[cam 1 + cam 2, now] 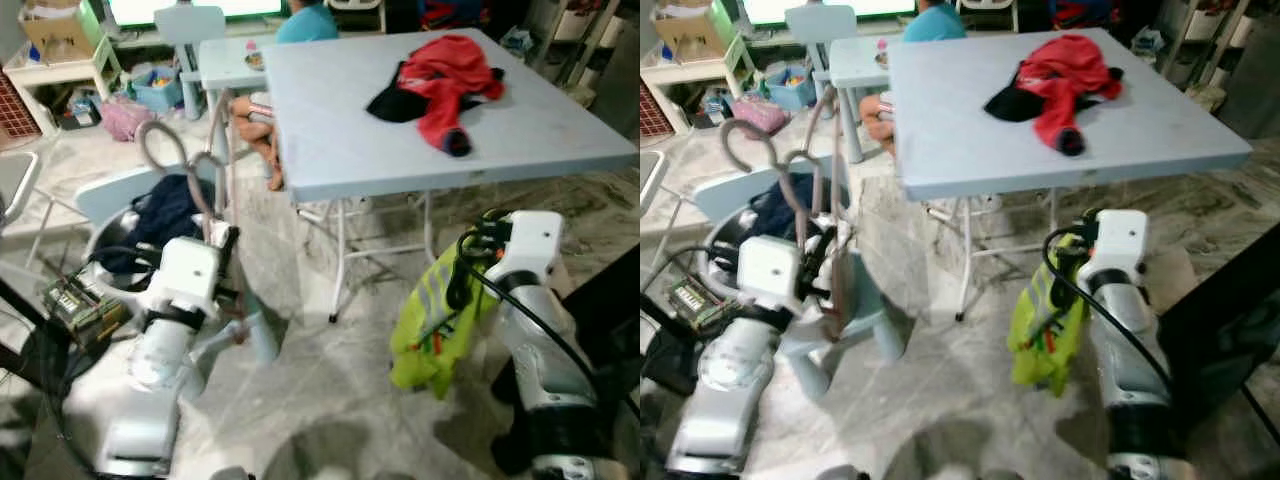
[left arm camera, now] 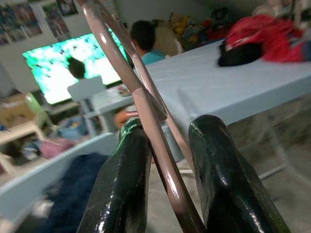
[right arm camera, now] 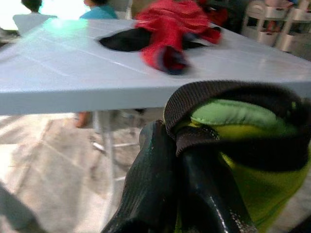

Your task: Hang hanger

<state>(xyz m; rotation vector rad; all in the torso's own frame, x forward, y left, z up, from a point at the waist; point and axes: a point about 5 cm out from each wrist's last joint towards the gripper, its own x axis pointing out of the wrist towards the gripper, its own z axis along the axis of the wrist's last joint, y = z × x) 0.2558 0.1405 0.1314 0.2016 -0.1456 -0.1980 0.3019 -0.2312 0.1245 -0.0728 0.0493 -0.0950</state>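
Two clenched hands: left hand (image 2: pixel 163 170) on pink hanger (image 2: pixel 146 104), right hand (image 3: pixel 182 184) on green garment (image 1: pixel 435 320).

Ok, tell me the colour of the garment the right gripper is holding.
Lime green garment with a dark brown collar band, clearest in the right wrist view, held by the right gripper.

Head stereo pair high, angled down; wrist cameras close along fingers, all sharing blue table (image 1: pixel 420 130).
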